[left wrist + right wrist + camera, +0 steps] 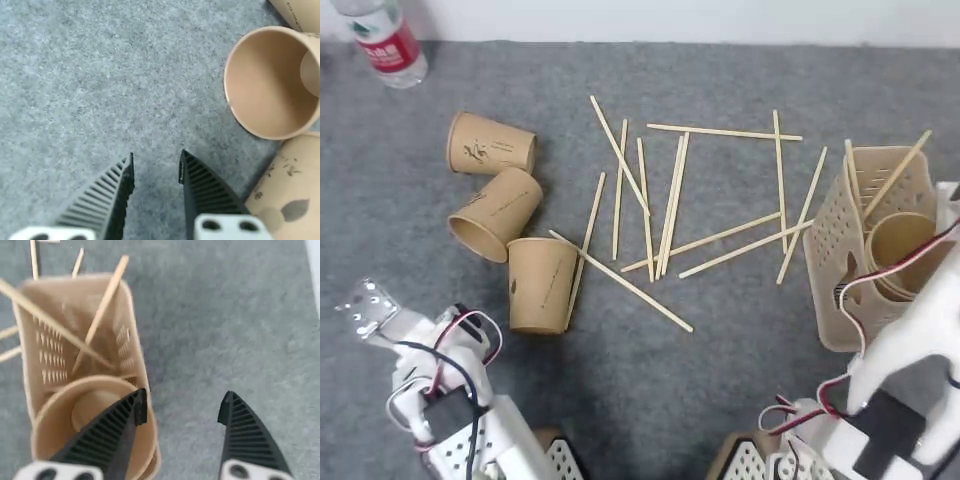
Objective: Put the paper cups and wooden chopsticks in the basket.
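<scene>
Ok, status. Three paper cups lie on their sides on the grey tabletop, left of centre: far cup, middle cup, near cup. Middle cup touches both of the others. Loose chopsticks are scattered and crossing each other in the middle of the tabletop, between the cups and the basket; one long stick runs just beside the near cup.

The basket sits at the right edge. It holds a fourth cup, mouth up, plus two chopsticks leaning out of it: long stick and short stick.

Left arm is at the near left corner. Left claw has a narrow gap between its fingers and grips nothing; it points at bare carpet beside the open mouth of the middle cup.

Right arm is at the near right, over the basket's near end. Right claw is spread wide and empty; one finger is over the rim of the cup in the basket, the other over carpet beside the basket.

A plastic bottle stands at the far left corner, well apart from the rest.
</scene>
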